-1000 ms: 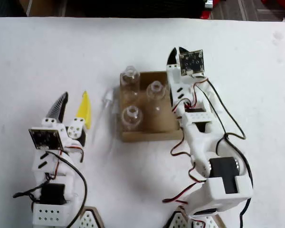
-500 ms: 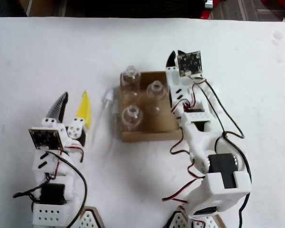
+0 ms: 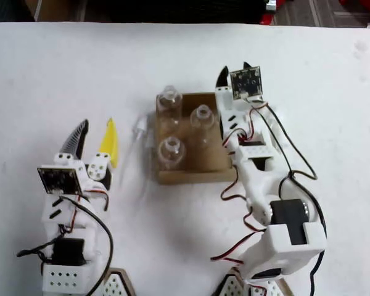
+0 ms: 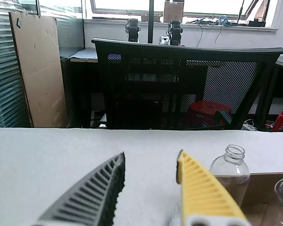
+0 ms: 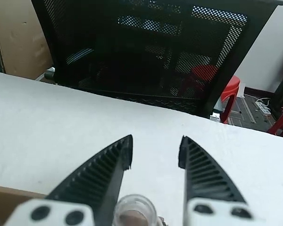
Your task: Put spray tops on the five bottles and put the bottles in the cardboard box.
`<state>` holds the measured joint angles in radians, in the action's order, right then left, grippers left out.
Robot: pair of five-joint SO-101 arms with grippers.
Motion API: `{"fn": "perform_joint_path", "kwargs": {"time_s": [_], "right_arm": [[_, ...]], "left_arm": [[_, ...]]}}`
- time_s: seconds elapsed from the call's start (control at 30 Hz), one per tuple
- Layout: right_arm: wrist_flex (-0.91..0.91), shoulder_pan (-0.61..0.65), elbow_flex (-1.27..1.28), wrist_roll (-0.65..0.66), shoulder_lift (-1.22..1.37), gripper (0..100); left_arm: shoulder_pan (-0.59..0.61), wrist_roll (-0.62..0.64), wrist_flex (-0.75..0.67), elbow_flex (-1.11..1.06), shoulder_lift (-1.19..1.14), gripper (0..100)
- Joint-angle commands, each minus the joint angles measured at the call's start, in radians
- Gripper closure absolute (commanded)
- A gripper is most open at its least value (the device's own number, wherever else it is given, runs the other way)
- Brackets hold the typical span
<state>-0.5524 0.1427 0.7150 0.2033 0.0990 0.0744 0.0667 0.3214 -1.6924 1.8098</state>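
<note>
A cardboard box sits mid-table with three clear bottles standing in it: one at the far left corner, one in the middle, one near the front. All show open necks. My right gripper hangs open at the box's far right corner; in its wrist view the black fingers straddle a bottle mouth just below them. My left gripper, grey and yellow, is open over the table left of the box. Its wrist view shows it open, with the corner bottle ahead.
A small clear piece lies on the white table against the box's left side. A black mesh chair stands beyond the far table edge. Bare tabletop spreads to the left, the far side and the right.
My right gripper's fingers have spread a little wider, and its wrist has shifted slightly. The left arm, the box and the bottles have stayed put.
</note>
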Motion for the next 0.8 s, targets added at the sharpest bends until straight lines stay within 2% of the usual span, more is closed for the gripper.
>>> {"fn": "perform_joint_path", "kwargs": {"time_s": [0.0,0.23,0.5,0.63,0.77], "right_arm": [[-0.027,0.002,-0.014,0.006,-0.120,85.1],[0.005,-0.054,0.098,0.006,-0.450,85.1],[0.300,-0.200,0.236,0.006,-0.791,85.0],[0.329,-0.268,0.376,0.006,-0.951,85.0],[0.329,-0.280,0.563,0.012,-1.121,85.0]], "left_arm": [[0.004,-0.014,0.002,0.000,0.018,83],[0.004,-0.014,0.003,0.000,0.018,83],[0.004,-0.014,0.003,0.000,0.018,83],[0.002,-0.014,0.003,0.000,0.018,83],[0.002,-0.014,0.003,0.000,0.018,83]]}}
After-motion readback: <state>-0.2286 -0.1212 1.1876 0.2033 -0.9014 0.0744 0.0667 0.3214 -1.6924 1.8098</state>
